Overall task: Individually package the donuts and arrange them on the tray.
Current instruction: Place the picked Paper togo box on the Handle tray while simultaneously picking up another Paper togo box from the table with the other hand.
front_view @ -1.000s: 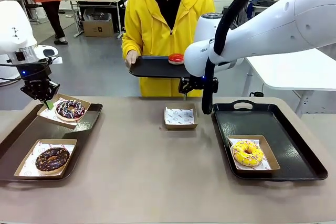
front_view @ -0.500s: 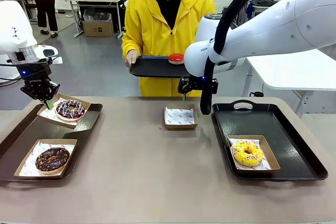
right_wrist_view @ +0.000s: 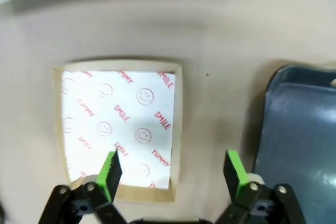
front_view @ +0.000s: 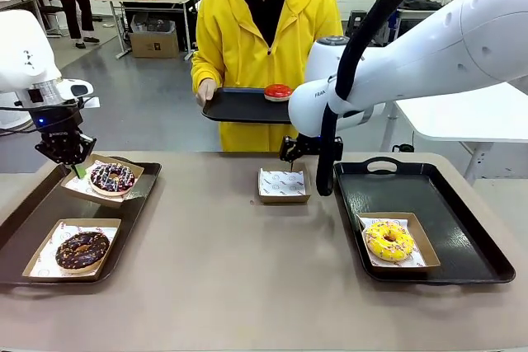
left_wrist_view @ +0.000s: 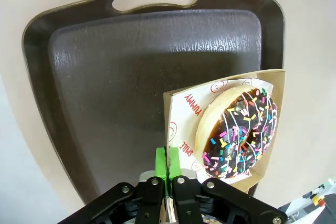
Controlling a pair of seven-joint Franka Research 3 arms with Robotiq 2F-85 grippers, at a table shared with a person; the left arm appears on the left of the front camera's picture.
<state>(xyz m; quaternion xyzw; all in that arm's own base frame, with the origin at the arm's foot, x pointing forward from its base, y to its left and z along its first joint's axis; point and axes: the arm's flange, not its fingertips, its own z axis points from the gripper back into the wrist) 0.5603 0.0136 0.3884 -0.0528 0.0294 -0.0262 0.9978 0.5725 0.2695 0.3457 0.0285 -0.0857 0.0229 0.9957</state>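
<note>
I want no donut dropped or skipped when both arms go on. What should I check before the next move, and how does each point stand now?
1. Left pincer shut on the rim of the sprinkled box: ok.
2. Sprinkled donut lying inside that tilted box: ok.
3. Sprinkled box lifted free of the left tray: cannot tell.
4. Right pincer open above the empty box: ok.
5. Red donut packaged: not ok, it lies bare on the person's tray.
6. Free space on the right tray beside the yellow donut: ok.
</note>
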